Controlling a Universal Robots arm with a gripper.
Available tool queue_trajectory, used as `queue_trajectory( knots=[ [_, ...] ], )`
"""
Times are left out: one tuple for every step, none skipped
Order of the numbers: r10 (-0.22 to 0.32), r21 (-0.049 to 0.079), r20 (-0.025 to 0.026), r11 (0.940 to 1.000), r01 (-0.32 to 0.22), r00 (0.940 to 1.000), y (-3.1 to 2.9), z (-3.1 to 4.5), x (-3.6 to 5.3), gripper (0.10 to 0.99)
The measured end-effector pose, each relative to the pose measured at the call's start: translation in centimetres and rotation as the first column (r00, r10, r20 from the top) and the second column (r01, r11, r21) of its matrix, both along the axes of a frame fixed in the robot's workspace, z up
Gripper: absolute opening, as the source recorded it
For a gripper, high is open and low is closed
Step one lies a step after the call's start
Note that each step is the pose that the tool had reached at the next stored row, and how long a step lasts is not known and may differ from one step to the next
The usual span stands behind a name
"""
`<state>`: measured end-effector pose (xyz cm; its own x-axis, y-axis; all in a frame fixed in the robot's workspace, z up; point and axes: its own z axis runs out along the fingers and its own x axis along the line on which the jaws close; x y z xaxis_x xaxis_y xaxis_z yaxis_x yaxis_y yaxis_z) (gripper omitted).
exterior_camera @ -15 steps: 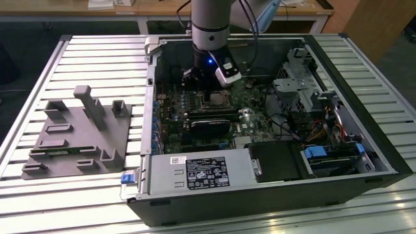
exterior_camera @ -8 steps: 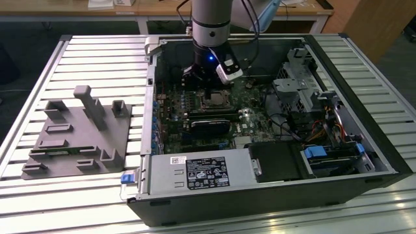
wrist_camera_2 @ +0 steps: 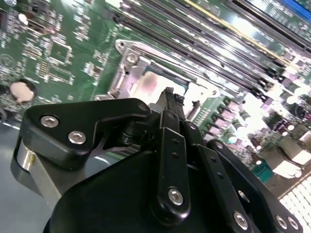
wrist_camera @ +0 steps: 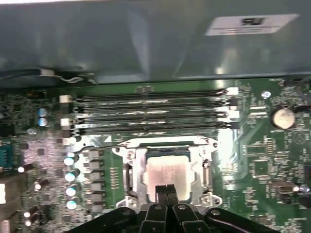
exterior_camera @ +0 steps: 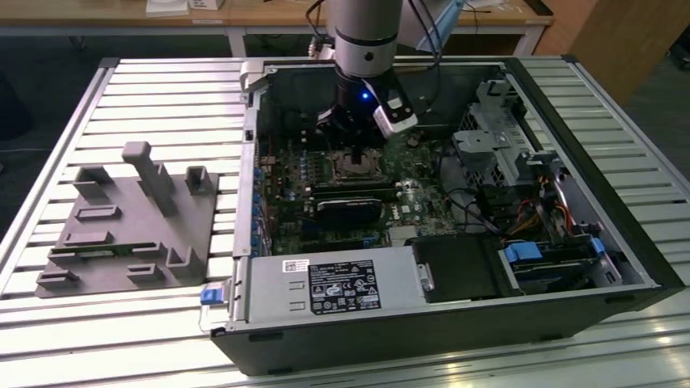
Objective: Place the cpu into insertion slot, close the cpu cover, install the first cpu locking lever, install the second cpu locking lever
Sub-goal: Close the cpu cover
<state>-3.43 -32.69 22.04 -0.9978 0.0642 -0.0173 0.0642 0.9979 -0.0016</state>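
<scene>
A: What can't I see down there?

B: In the first wrist view the fingers (wrist_camera: pixel 162 192) cover one edge of the cpu (wrist_camera: pixel 167 171), and the body of the gripper (wrist_camera: pixel 165 189) runs off the picture's edge.

A: And in the second wrist view?

B: There the gripper's black body stands in front of much of the cpu cover (wrist_camera_2: pixel 127 78), and the cpu's face is blurred. In the exterior view your arm (exterior_camera: pixel 364 32) is cut off at the top, and you cannot tell whether the cpu cover lies flat.

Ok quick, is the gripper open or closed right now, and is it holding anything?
Gripper: closed, fingertips together, holding nothing, poised over the cpu seated in its socket.
</scene>
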Motion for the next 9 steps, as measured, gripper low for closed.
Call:
queue_trajectory(
  knots=[
    [0.000, 0.000, 0.0001, 1.0000, 0.000, 1.0000, -0.01, 0.00, 0.12, 0.106],
    [0.000, 0.000, 0.0001, 1.0000, 0.000, 1.0000, -0.01, 0.00, 0.15, 0.106],
    [0.000, 0.000, 0.0001, 1.0000, 0.000, 1.0000, 0.00, 0.00, 0.16, 0.106],
    [0.000, 0.000, 0.0000, 1.0000, 0.000, 1.0000, 0.00, 0.05, 0.16, 0.106],
    [0.000, 0.001, 0.0000, 1.0000, 0.000, 1.0000, 0.00, 0.11, 0.16, 0.106],
    [0.000, 0.005, 0.0001, 1.0000, 0.000, 1.0000, 0.00, 0.19, 0.17, 0.106],
    [0.000, 0.008, 0.0001, 1.0000, 0.000, 1.0000, 0.00, 0.28, 0.16, 0.106],
    [0.000, 0.012, 0.0001, 0.9999, 0.000, 1.0000, 0.00, 0.37, 0.16, 0.106],
    [0.000, 0.016, 0.0000, 0.9999, 0.000, 1.0000, 0.00, 0.46, 0.16, 0.106]
  ],
)
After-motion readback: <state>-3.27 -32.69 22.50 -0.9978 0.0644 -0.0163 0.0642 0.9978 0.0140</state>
